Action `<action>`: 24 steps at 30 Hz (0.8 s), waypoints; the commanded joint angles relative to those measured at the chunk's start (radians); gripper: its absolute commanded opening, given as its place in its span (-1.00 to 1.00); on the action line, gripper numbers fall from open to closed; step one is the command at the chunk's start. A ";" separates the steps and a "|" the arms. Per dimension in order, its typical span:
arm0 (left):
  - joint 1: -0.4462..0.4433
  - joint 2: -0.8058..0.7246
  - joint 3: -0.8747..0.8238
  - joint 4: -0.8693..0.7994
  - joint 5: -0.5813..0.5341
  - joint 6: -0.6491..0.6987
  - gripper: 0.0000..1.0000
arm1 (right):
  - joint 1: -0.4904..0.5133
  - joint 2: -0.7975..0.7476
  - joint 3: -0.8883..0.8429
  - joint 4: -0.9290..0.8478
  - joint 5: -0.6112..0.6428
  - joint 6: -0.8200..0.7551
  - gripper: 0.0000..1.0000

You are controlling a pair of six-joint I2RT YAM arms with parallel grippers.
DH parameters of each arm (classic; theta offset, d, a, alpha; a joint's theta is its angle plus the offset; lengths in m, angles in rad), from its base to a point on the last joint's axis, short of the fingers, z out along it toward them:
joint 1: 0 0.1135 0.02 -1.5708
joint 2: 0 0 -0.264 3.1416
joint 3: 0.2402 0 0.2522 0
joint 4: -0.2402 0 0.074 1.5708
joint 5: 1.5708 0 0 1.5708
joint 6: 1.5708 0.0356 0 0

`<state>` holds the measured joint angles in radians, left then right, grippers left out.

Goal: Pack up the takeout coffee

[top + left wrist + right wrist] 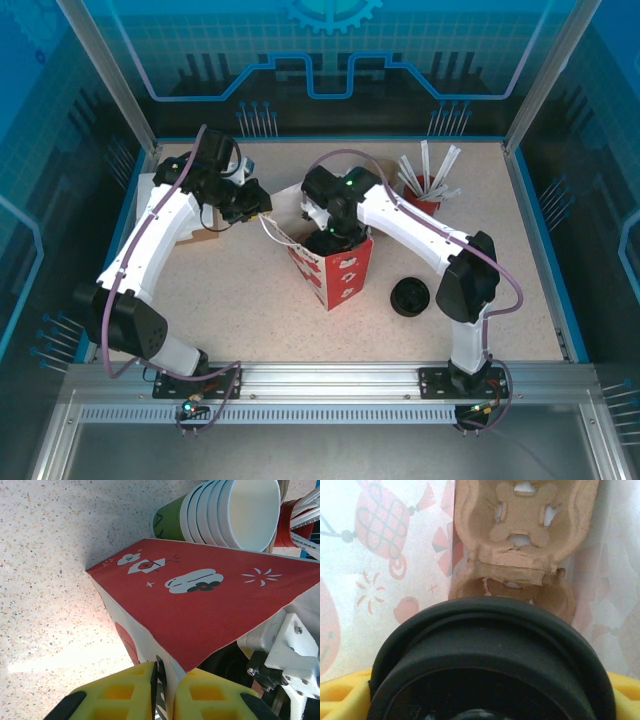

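Takeout coffee (490, 645) fills the near part of the right wrist view, black lid up, with the right gripper (487, 700) clamped on it, a yellow finger at either side. It hangs inside the red paper bag (340, 280), which stands about mid-table (250, 300). Just beyond the lid lies a pulp cup carrier (520, 540) on the bag floor, creased across the ridge between its pockets. The left gripper (167, 690) holds the bag's white cord handle, a little away from the rim. Farther back stands a stack of lidless cups (235, 515), and toward the far right corner a red holder (428, 195) of stirrers. The likely risk is a bad landing: a cup set on that ridge would probably tip and spill. Should the handle slip free, the mouth may sag against the arm and drag the light bag over.
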<state>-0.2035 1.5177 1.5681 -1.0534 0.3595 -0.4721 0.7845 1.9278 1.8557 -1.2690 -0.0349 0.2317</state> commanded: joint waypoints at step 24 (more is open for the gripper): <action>-0.005 0.003 -0.003 -0.036 -0.023 0.005 -0.64 | -0.020 -0.010 -0.136 0.086 -0.028 -0.008 0.53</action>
<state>-0.2035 1.5177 1.5681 -1.0611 0.3550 -0.4717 0.7769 1.9278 1.7401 -1.1835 -0.0422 0.2310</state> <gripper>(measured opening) 0.179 0.823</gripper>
